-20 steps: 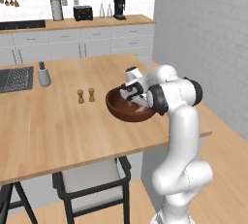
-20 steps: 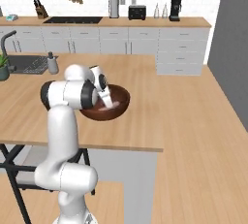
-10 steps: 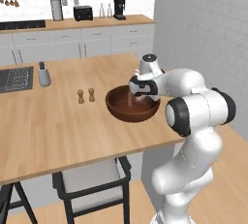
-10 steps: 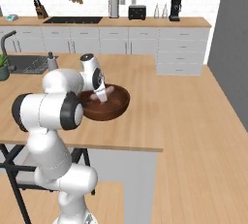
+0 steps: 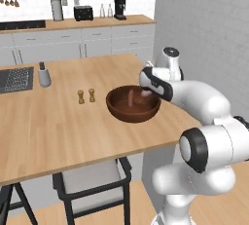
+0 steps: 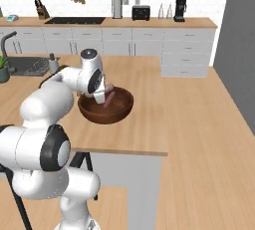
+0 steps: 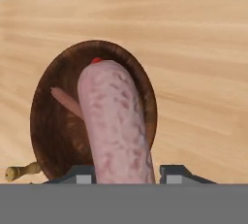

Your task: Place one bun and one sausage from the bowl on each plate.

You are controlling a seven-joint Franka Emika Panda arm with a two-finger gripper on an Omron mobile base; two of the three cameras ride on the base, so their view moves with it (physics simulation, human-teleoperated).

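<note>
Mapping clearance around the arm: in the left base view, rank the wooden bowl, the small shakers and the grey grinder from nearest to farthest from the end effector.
1. Wooden bowl, just below the end effector.
2. Small shakers, left of the bowl.
3. Grey grinder, far left, beside the sink.

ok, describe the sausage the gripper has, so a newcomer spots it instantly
Find the wooden island counter, then the dark reddish-brown bowl near its edge. Above it, the gripper holds a thick, mottled pink sausage, far fatter than the thin one lying in the bowl.
</note>
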